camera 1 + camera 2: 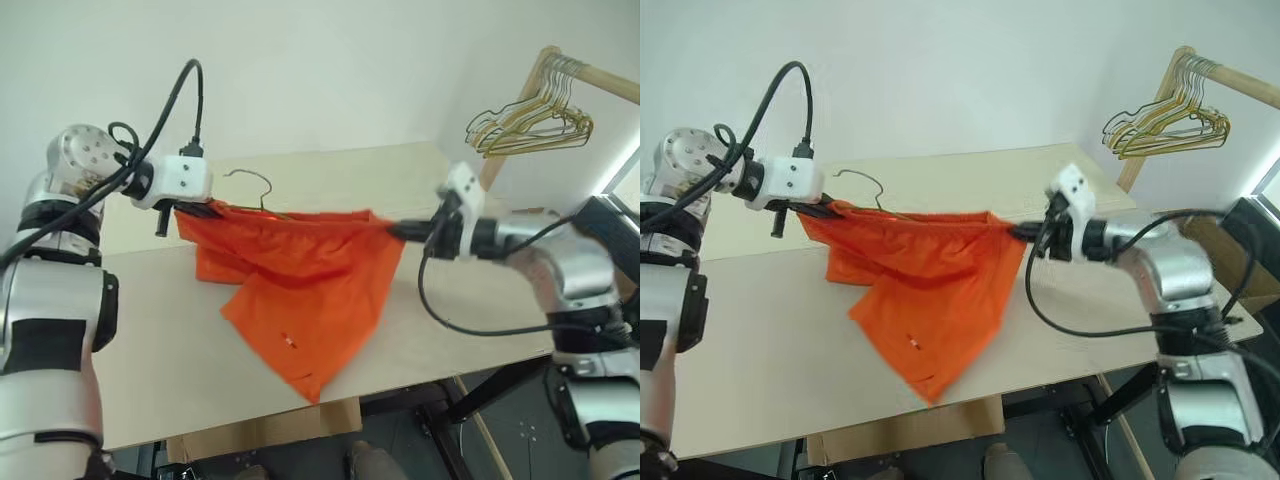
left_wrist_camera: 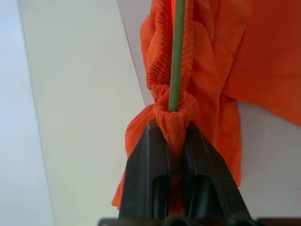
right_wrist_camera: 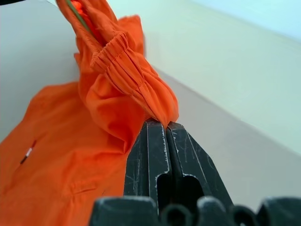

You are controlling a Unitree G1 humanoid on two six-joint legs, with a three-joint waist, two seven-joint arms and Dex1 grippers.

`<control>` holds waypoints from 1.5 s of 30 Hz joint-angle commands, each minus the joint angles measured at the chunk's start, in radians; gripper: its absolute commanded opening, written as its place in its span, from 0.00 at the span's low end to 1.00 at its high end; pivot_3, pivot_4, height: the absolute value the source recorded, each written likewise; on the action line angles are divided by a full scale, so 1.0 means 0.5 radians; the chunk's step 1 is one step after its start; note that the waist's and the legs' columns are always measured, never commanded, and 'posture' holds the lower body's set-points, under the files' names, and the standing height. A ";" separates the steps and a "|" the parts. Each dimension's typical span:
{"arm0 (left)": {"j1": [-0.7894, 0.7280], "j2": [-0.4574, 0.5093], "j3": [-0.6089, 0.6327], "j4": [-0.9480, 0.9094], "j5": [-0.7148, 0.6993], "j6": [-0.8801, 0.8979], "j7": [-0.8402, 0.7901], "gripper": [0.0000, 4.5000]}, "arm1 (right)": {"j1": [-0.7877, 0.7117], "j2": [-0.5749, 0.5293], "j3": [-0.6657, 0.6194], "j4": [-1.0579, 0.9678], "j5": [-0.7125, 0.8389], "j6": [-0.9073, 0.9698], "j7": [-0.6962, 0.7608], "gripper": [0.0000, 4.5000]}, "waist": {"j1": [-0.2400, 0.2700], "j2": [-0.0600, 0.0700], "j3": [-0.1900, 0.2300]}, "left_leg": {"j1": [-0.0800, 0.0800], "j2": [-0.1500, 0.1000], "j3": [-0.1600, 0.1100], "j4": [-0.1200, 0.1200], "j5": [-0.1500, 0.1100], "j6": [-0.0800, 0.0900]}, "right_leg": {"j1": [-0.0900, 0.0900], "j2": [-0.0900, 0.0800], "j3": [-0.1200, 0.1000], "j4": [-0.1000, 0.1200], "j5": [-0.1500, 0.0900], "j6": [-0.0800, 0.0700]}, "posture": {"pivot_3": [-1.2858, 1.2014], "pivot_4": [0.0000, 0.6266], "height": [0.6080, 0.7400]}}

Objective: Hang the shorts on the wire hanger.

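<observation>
From the head, the bright orange thin shorts hang stretched above the pale wooden table. The left gripper pinches their nine o'clock end, the right gripper their three o'clock end.

Left wrist: the thin olive-grey wire hanger runs inside the waistband, fingers squeezing cloth.

Right wrist: fingers clamped tight on cloth.

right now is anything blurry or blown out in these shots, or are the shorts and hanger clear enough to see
Left eye view: the right pincer and forearm are smeared by motion blur; the shorts are sharp, and bright glare shows at the right edge. Left wrist view: the wire hanger and gathered waistband are crisp, the pincer fingers soft. Right wrist view: the fingers are sharp, the table behind is out of focus.
</observation>
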 commanded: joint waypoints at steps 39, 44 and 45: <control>0.457 -0.190 0.387 -0.291 -0.385 0.088 0.164 0.01 | -0.413 0.201 0.246 0.104 -0.688 -0.600 -0.116 0.01 | -0.059 0.000 0.000 | 0.000 -0.003 -0.001 0.001 0.000 -0.001 | 0.000 -0.003 0.000 0.012 0.001 -0.001 | 0.46 0.00 1.00; 0.456 -0.219 0.367 -0.271 -0.350 0.098 0.280 0.01 | -0.339 0.158 0.224 0.015 -0.673 -0.635 -0.016 0.01 | -0.054 0.000 0.000 | 0.000 -0.002 -0.002 0.001 0.001 -0.001 | 0.000 -0.003 -0.001 0.012 0.001 -0.001 | 0.46 0.00 1.00; 0.449 -0.230 0.378 -0.268 -0.365 0.101 0.281 0.01 | -0.311 0.151 0.233 -0.007 -0.684 -0.658 -0.005 0.01 | -0.054 0.000 0.000 | 0.000 -0.002 -0.002 0.001 0.001 -0.001 | 0.001 -0.003 0.000 0.012 0.001 -0.001 | 0.46 0.00 1.00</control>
